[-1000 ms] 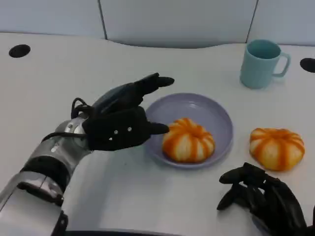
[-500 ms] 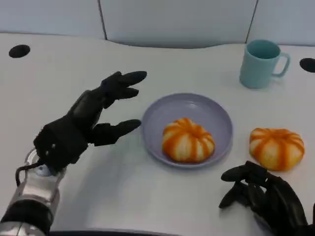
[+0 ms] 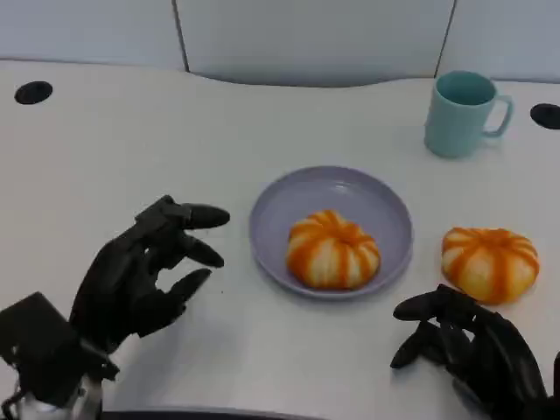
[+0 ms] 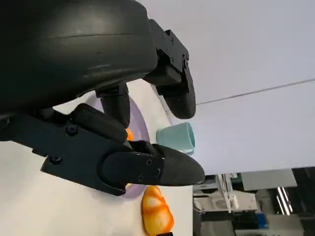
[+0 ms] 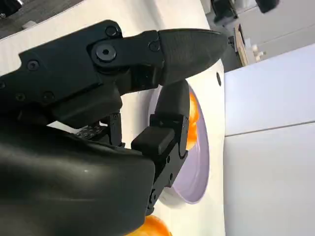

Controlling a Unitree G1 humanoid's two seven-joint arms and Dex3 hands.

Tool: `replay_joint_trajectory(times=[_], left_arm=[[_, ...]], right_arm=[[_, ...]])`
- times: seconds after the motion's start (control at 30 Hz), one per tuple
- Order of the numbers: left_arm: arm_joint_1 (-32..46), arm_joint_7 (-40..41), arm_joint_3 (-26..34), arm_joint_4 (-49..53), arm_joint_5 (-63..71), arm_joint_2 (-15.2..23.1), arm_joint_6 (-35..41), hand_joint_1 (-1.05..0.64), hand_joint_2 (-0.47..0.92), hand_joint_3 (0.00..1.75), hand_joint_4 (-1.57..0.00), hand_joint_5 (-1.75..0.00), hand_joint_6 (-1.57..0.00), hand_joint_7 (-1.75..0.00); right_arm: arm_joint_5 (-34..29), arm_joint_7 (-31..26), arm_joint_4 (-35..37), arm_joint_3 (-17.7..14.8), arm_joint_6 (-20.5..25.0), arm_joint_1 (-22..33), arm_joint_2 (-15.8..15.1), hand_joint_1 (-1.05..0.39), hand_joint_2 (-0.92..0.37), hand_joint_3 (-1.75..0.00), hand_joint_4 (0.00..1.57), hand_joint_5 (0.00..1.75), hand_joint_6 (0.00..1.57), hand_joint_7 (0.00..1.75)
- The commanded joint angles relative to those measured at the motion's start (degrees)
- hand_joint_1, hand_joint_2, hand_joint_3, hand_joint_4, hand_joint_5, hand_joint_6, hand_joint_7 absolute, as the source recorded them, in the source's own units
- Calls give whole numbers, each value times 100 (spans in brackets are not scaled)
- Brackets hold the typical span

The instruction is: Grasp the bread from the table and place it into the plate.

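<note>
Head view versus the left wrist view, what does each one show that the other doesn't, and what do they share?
Head view alone: the right hand low on the table, fingers curled and holding nothing, two dark holes in the tabletop, and the whole plate seen from above.

Left wrist view alone: a room with equipment beyond the table's far edge.

Both: the left hand, open; the plate with a bun on it; a second bun on the table beside the plate; and the cup.

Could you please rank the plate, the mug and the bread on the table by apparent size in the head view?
1. Purple plate, clearly largest.
2. Bread on the table.
3. Teal mug, though it sits farther away, so that order is unsure.
</note>
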Motion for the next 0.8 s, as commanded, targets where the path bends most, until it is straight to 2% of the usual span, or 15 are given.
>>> replay_joint_trajectory(times=[0.03,0.17,0.33,0.4,0.8], left_arm=[[600,160,176,-440,-126,-86,307,-74,92,27,-26,-175,-26,-143],[932,253,315,-577,-202,-221,480,-72,92,22,-30,-175,-29,-152],[1211,529,450,-621,-132,-329,572,-68,92,17,-43,-175,-33,-170],[1292,621,528,-621,-231,-431,663,-60,92,12,-50,-175,-40,-174],[1088,522,814,-44,-304,-614,386,-51,92,7,-64,-175,-48,-175]], right_arm=[[12,1,94,-28,54,3,-67,-40,-92,-33,66,146,68,103],[-35,-57,8,-2,115,27,-77,-39,-92,-33,66,147,68,103],[-33,-88,-98,10,207,60,-76,-40,-92,-34,66,147,66,104],[-40,-97,-69,-1,203,44,-91,-38,-92,-34,65,147,66,105],[-13,-60,88,-98,155,-57,-207,-41,-92,-33,67,149,66,105]])
